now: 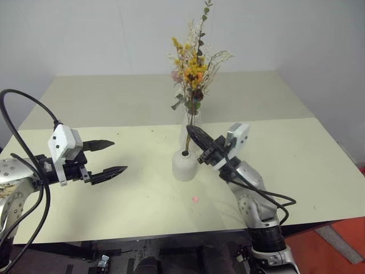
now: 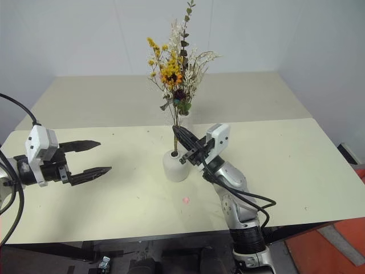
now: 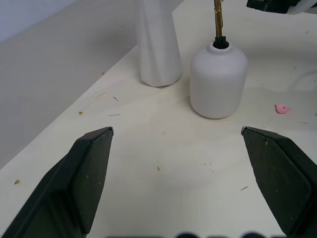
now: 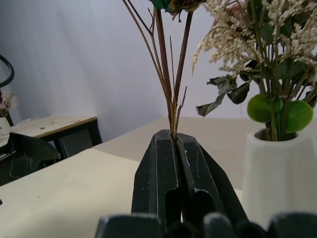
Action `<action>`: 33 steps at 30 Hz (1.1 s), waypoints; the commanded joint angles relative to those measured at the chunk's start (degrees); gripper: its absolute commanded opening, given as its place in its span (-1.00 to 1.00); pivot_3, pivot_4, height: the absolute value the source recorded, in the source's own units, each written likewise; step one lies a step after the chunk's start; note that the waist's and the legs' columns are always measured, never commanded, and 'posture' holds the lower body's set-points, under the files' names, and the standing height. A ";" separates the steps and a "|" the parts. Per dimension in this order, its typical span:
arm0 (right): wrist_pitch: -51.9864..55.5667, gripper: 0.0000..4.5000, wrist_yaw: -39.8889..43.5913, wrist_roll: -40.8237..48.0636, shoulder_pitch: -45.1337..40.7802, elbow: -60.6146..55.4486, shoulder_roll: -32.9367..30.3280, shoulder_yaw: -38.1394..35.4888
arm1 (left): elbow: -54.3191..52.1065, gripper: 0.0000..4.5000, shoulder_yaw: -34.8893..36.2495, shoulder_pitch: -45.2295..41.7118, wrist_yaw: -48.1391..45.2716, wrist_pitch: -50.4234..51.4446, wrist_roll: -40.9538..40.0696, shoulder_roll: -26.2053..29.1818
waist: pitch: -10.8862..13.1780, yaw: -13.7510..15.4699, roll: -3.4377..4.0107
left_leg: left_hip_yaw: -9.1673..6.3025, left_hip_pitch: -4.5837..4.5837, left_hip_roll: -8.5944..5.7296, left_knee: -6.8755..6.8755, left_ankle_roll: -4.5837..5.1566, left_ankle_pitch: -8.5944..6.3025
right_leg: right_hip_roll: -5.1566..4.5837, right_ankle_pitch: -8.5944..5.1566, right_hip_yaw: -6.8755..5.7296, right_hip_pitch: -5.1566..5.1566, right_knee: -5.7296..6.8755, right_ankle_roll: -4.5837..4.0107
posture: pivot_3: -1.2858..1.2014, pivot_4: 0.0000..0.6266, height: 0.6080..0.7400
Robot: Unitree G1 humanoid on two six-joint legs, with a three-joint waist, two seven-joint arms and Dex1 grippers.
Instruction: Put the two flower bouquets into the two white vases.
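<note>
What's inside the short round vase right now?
A thin stem goes down through the top hole of the short vase, with the right gripper shut on it higher up. The stem's lower end inside is hidden.

Each arm ends in two black pointy fingers. Behind the fingers of the left gripper (image 1: pixel 111 157) sits a white boxy block. The right gripper (image 1: pixel 194 135) has one too. The arms are shiny silver metal with black cables looping behind.

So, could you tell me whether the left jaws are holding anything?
No, the left gripper stands open and empty above the table.
</note>
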 commanded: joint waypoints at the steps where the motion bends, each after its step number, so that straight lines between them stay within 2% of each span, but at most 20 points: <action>1: -2.53 -0.99 0.76 -0.42 0.34 -0.82 0.22 0.52 | -2.12 1.00 2.34 0.06 0.46 -0.51 -0.59 0.90 | 0.00 0.02 0.00 | 0.00 0.00 0.00 0.00 0.00 0.00 | 0.00 0.00 0.00 0.00 0.00 0.00 | 0.03 -0.52 1.00; 14: -5.88 -0.99 1.37 -2.99 2.27 1.02 0.51 1.97 | -1.73 1.00 1.86 -0.60 0.42 -0.64 -0.83 0.91 | 0.00 -0.02 0.00 | 0.00 0.01 0.00 0.00 0.00 0.00 | 0.00 0.00 0.00 0.00 0.01 0.00 | 0.03 -0.52 1.00; 15: -5.87 -0.76 1.46 -2.88 2.36 0.89 0.55 2.06 | -1.68 1.00 1.80 -0.68 0.35 -0.60 -0.88 0.93 | 0.00 -0.04 0.00 | 0.00 0.01 0.00 0.00 0.00 0.00 | 0.00 0.00 0.00 0.00 0.01 0.00 | 0.03 -0.52 1.00; 16: -5.91 -0.68 1.58 -2.90 2.42 0.69 0.49 2.21 | -1.56 1.00 1.65 -0.85 0.30 -0.63 -0.87 0.93 | 0.00 -0.04 0.00 | 0.00 0.02 0.00 0.00 0.00 0.00 | 0.00 0.00 0.00 0.00 0.01 0.00 | 0.03 -0.52 1.00; 25: -6.07 0.77 0.28 -5.05 7.82 -4.18 -2.79 1.97 | -0.92 1.00 0.21 -2.42 0.21 -0.86 -0.47 0.52 | -0.01 0.19 -0.02 | 0.00 -0.01 -0.01 0.00 0.00 0.00 | -0.01 0.00 0.00 0.01 0.00 0.00 | 0.03 -0.52 1.00; 26: -4.22 0.92 0.36 -4.40 8.64 -5.12 -4.87 0.34 | -0.85 1.00 0.15 -2.55 0.21 -0.97 -0.45 0.44 | -0.02 0.24 -0.03 | 0.00 -0.01 -0.01 0.01 0.00 0.00 | -0.02 0.00 0.00 0.01 0.00 0.00 | 0.03 -0.52 1.00; 30: 2.61 0.92 4.46 2.43 12.23 -8.74 -17.46 -10.71 | -0.34 1.00 0.54 -2.69 -0.25 -1.34 -0.40 0.57 | -0.02 1.29 -0.04 | 0.01 0.01 -0.04 0.02 0.00 0.00 | -0.04 -0.01 0.00 0.07 -0.04 0.01 | 0.03 -0.52 1.00; 33: 4.88 0.92 10.67 5.97 14.48 -7.73 -28.94 -19.26 | 0.50 1.00 0.73 -2.50 -0.86 -2.07 -0.01 0.64 | -0.02 1.57 -0.04 | 0.04 -0.01 -0.06 0.03 0.00 0.00 | -0.05 -0.02 0.00 0.08 -0.09 0.02 | 0.03 -0.52 1.00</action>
